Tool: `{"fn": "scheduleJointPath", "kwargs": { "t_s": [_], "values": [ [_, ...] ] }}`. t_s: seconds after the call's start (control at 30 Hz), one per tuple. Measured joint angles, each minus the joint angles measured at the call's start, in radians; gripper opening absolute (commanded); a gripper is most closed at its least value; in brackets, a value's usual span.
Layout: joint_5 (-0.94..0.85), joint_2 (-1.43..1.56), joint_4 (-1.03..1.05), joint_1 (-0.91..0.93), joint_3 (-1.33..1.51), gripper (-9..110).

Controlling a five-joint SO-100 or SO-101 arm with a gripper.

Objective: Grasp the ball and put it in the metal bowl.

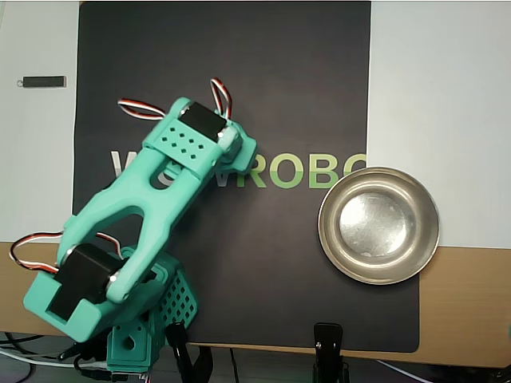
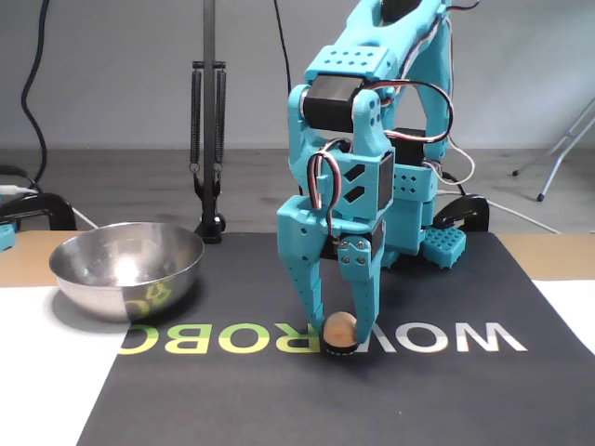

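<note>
Centrally, on the black mat [image 2: 279, 400] lettering, the ball [image 2: 340, 326] rests between the downward-pointing fingers of the teal gripper [image 2: 337, 332]; its jaws bracket the ball, but firm contact cannot be confirmed. Bare mat lies open toward the metal bowl [image 2: 125, 268], which sits upright at the mat's edge, well apart from the ball. Grey floor and wall lie behind.

Surface: wooden table [image 1: 467, 307] | on it: white sheet [image 1: 439, 96] and black printed mat [image 1: 263, 72], mat centred | mat bore ball [image 2: 339, 327] at centre lettering | metal bowl [image 1: 378, 225] sat at 3 o'clock, straddling mat edge | small dark stick [image 1: 44, 81] at 10 o'clock.
</note>
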Motion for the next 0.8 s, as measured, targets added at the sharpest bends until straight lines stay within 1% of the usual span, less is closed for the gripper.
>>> {"fn": "scheduleJointPath", "kwargs": {
  "t_s": [0.8],
  "values": [
    [0.000, -0.061, 0.000, -0.003, 0.000, 52]
  ]
}}
